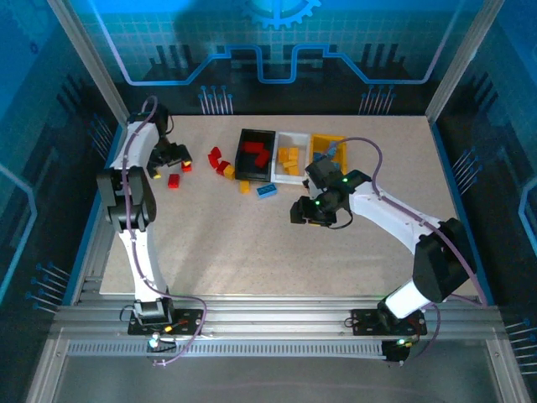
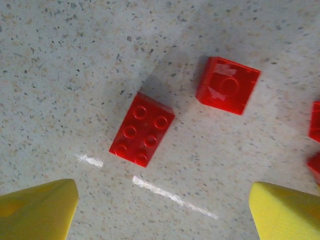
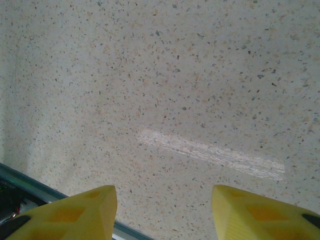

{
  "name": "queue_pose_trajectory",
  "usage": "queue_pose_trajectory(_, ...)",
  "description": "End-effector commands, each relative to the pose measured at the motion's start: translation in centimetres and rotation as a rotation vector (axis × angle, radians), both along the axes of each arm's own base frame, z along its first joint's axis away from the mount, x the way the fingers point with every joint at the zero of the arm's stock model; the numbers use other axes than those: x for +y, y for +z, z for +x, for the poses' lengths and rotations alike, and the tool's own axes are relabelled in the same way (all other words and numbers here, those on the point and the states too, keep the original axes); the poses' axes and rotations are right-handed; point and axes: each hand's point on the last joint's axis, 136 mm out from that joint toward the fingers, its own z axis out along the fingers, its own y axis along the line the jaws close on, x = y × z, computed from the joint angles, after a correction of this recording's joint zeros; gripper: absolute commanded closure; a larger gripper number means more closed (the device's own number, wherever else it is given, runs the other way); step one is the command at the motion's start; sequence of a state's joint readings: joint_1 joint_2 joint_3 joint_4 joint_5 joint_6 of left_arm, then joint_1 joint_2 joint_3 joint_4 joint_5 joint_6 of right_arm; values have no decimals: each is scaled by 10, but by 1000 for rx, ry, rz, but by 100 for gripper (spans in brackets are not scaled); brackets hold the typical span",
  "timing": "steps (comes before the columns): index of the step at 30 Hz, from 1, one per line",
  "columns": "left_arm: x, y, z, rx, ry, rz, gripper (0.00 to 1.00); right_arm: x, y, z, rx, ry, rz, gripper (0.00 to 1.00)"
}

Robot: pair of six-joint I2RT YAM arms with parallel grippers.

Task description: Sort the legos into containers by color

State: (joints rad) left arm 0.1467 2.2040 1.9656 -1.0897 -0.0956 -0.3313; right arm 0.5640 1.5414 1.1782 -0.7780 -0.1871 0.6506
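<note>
Hovering spread, my left pincer (image 2: 162,192) looks down on a red brick (image 2: 142,129) on the surface (image 2: 75,75); my right pincer (image 3: 162,195), spread too, hangs over bare surface; black bin (image 1: 257,132) holds reds, white bin (image 1: 294,133) oranges; several legos (image 1: 222,168) lie loose beside them; my right arm (image 1: 386,214) partly covers the yellow bin (image 1: 323,137).

about seven loose legos (image 2: 142,129) beside bins (image 1: 289,180)

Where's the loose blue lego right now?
In the top view, the blue lego lies on the table near the middle, just in front of the black bin, with an orange brick at its left.
</note>
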Motion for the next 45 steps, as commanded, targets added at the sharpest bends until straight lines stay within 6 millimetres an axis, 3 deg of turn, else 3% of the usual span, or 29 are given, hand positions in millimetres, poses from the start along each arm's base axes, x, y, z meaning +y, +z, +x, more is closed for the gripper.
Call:
queue_pose_trajectory(1,11,-26,-4,58,-37,26,15,-1,2,-6,8,14,-18,46)
queue_pose_trajectory(17,13,-60,3,92,-55,11,28,2,4,-1,29,20,-44,46)
queue_pose_trajectory(30,7,-68,-15,112,-57,-10,58,9,2,-1,27,29,-46,46)
queue_pose_trajectory(37,6,-56,-27,95,-46,-20,64,11,2,-3,19,38,-44,46)
queue_pose_trajectory(42,0,-32,-32,54,-41,-46,66,12,3,-2,4,49,-38,46)
queue_pose_trajectory(45,-11,-8,-33,-3,-26,-87,66,12,3,0,-6,51,-32,46)
